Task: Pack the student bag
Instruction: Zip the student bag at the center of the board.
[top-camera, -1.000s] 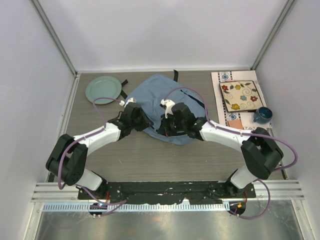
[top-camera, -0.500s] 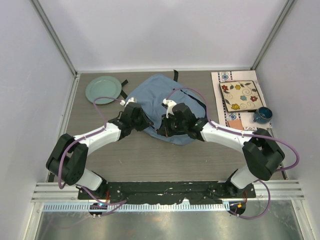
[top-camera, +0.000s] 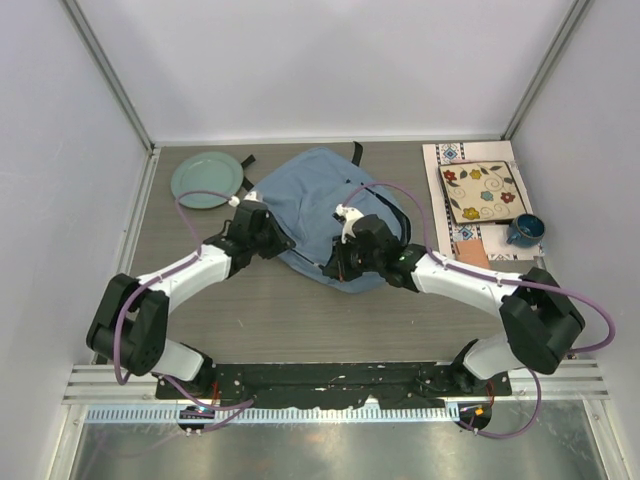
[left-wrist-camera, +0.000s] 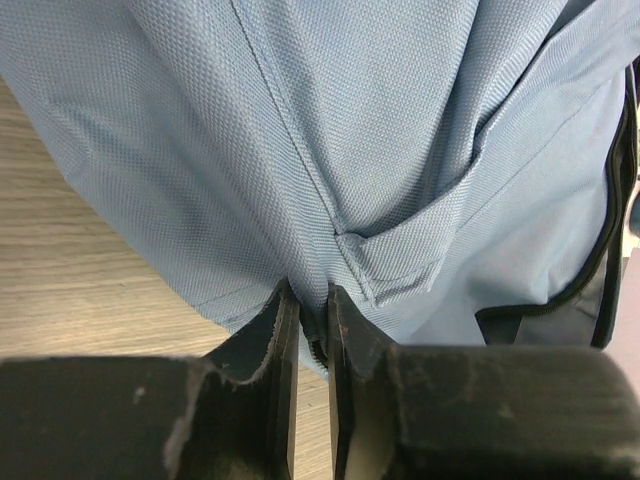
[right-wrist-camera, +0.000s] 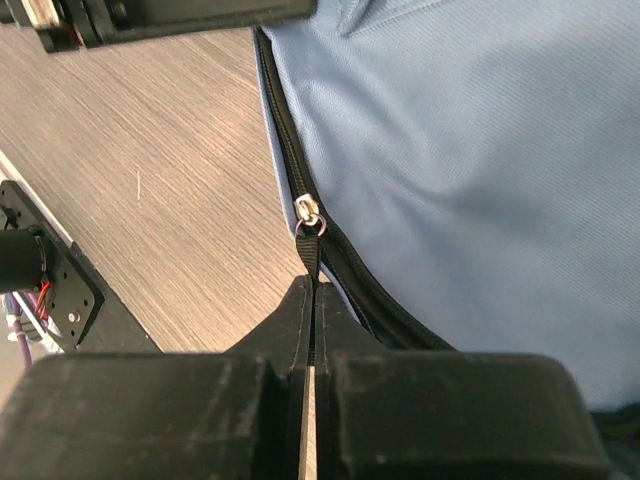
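Pinching woven student bag (left-wrist-camera: 400, 150) fabric, left gripper (left-wrist-camera: 312, 302) jaws nearly meet; right gripper (right-wrist-camera: 311, 292) jaws clamp its black zipper pull (right-wrist-camera: 312, 246).

A dusty blue backpack (top-camera: 310, 190) with a black zipper (right-wrist-camera: 283, 150) is seen on a grey wood-grain table (top-camera: 270, 320), with a pale green plate (top-camera: 205, 180) far left and a cream flowered tray (top-camera: 482, 192) and dark blue mug (top-camera: 525, 230) far right.

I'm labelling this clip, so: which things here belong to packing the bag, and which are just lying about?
In use: student bag, its zipper pull, left gripper, right gripper.
Lying about: green plate, floral square plate, blue cup, patterned mat.
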